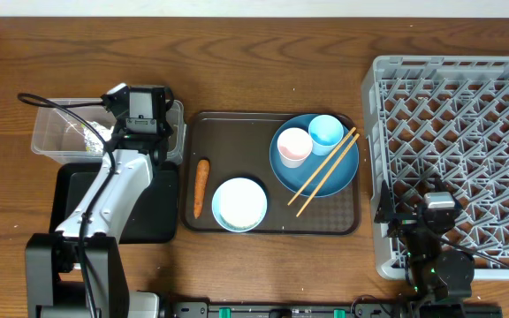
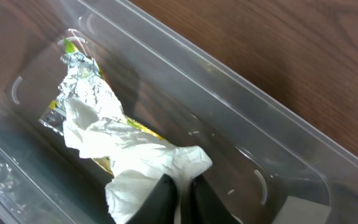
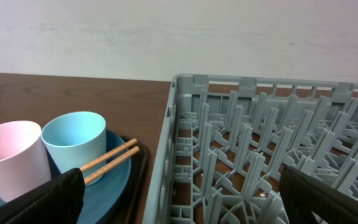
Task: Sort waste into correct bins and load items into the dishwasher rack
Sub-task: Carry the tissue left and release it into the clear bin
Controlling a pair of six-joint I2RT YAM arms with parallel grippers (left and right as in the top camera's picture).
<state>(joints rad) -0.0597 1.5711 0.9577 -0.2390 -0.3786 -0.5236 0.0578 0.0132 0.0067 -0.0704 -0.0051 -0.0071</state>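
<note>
My left gripper [image 1: 140, 113] [image 2: 180, 182] reaches into the clear plastic tub [image 1: 51, 141] [image 2: 241, 118], shut on the crumpled white tissue [image 2: 135, 155]. The silver foil [image 2: 86, 87] and yellow-green wrapper [image 2: 73, 46] lie in the tub beneath it. The carrot [image 1: 201, 187] and pale bowl [image 1: 239, 204] sit on the brown serving tray [image 1: 193, 132]. The blue plate [image 1: 343, 172] [image 3: 114, 183] carries the pink cup [image 1: 293, 146] [image 3: 11, 155], light blue cup [image 1: 326, 131] [image 3: 73, 140] and chopsticks [image 1: 325, 172] [image 3: 110, 158]. My right gripper [image 1: 436, 212] [image 3: 182, 193] is open and empty over the front left of the grey rack [image 1: 453, 115] [image 3: 260, 124]. No rice shows.
The shallow black tray [image 1: 153, 216] lies in front of the tub, partly under my left arm. The serving tray sits between the bins and the rack, close to the rack's left wall. Bare wooden table [image 1: 263, 62] stretches along the back.
</note>
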